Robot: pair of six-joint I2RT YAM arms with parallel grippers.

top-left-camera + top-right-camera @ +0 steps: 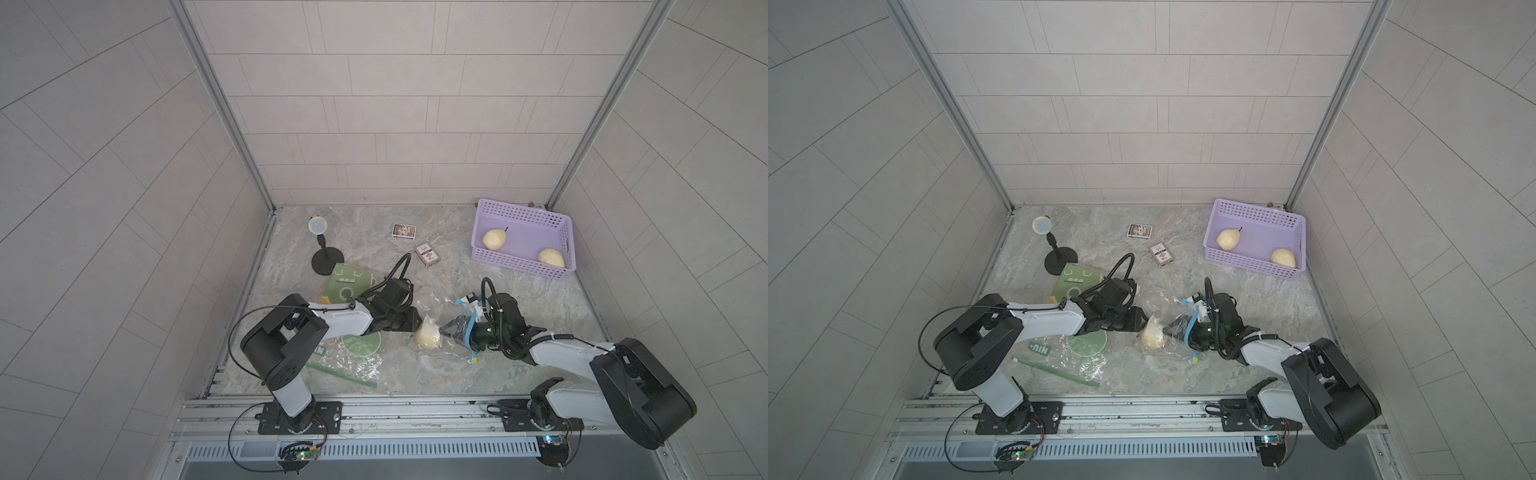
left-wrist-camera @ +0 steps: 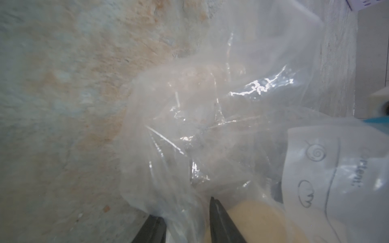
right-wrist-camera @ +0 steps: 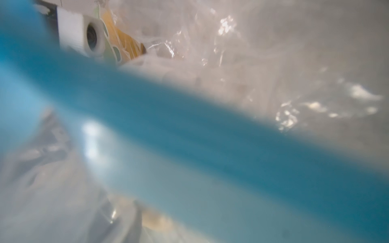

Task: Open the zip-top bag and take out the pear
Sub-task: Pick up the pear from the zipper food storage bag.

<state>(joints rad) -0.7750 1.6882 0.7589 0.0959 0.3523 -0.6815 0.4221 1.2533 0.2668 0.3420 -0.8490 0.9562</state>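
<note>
In both top views the pear [image 1: 429,336] lies inside the clear bag [image 1: 449,309] on the table [image 1: 374,253], betw. the left gripper [image 1: 417,323] and the right gripper [image 1: 454,331]. The right one seems pushed into the bag mouth; film veils its jaws, so I cannot tell their state. Left wrist: jaws apart, film betw. them, pear just beside one finger [image 2: 223,221]. The pear looks firm, smooth, prob. light, so take it around the belly; the bag is soft, slippery. Right wrist: blurred blue zip strip [image 3: 189,130] hides nearly everything.

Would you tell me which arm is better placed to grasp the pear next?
Right, probably: the right hand sits in the bag mouth facing the pear; the left hand is outside it.
</note>
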